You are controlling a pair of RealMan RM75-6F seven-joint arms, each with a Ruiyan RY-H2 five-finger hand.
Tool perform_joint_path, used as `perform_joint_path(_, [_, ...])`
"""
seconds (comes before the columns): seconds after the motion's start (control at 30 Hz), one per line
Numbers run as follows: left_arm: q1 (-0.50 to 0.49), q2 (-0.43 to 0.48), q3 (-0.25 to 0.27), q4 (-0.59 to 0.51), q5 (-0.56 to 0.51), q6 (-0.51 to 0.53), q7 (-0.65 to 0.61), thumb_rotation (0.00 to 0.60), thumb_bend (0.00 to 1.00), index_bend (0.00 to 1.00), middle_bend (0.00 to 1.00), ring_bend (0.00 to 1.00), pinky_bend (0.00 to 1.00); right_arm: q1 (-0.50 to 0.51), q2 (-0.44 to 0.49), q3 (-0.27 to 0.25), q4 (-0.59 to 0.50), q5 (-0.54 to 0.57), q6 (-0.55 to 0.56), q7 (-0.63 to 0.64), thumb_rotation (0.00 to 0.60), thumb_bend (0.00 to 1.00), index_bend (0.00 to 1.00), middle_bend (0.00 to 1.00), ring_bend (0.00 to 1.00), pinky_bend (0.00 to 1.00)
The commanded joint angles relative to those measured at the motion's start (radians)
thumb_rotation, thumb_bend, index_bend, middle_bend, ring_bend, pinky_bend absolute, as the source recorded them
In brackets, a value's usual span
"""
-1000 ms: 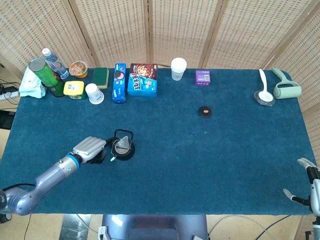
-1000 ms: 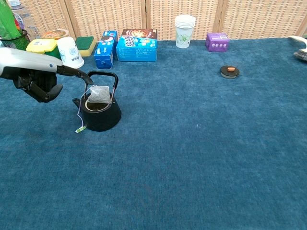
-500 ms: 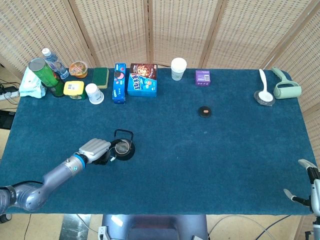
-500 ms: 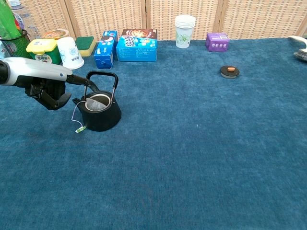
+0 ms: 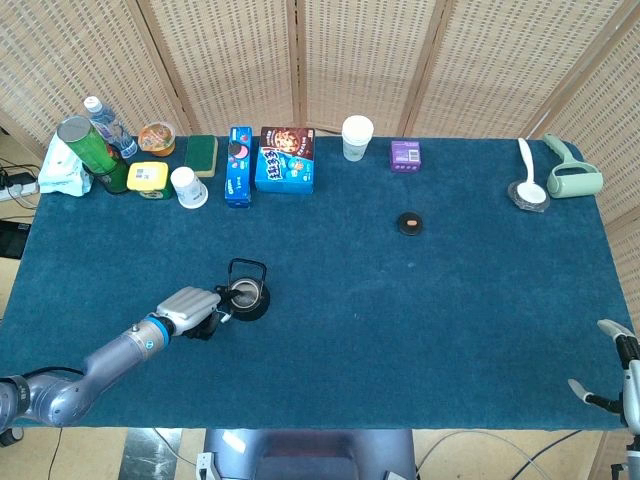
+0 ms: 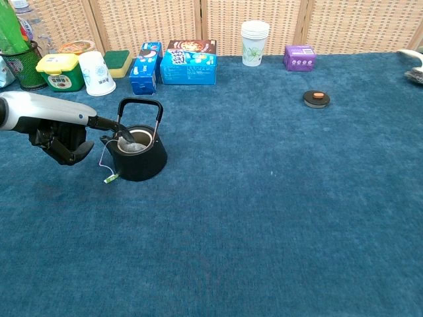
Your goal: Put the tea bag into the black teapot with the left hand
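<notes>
String is your hazard: the tea bag [image 6: 134, 140] sits inside the black teapot [image 6: 137, 153], but your left hand [image 6: 63, 140] (whether clenched on that string, I cannot tell) could drag it out when withdrawing.

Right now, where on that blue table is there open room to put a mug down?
The widest bare stretch is the near half of the table, right of the black teapot and in front of the small round lid. Between the purple box and the white spoon is also free. The back left corner is crowded with boxes, cups and bottles.
</notes>
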Motion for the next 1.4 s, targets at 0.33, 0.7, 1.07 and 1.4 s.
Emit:
perform_joint_path(0.33, [-0.017,-0.024,0.020,0.014,-0.019,-0.008,0.002,0.600,0.86,0.07,1.00,1.00,0.94,-0.006,0.001,-0.001,0.004,-0.002,0.005,0.008,0.600,0.12,0.18,0.20,0.27,0.17])
perform_joint_path(0.7, [-0.004,-0.014,-0.002,-0.001,-0.005,0.048,-0.025,0.600,0.86,0.07,1.00,1.00,0.94,-0.007,0.001,0.000,0.004,-0.002,0.003,0.009,0.600,0.12,0.18,0.20,0.27,0.17])
perform_joint_path(1.07, [0.048,0.059,-0.005,-0.081,0.100,0.084,-0.061,0.600,0.86,0.07,1.00,1.00,0.94,0.003,0.000,0.002,-0.006,-0.006,-0.006,-0.008,0.600,0.12,0.18,0.20,0.27,0.17])
perform_joint_path(1.4, [0.121,0.086,0.002,-0.104,0.158,0.151,-0.104,0.600,0.83,0.07,1.00,1.00,0.94,0.008,0.005,0.002,-0.020,-0.010,-0.008,-0.025,0.600,0.12,0.18,0.20,0.27,0.17])
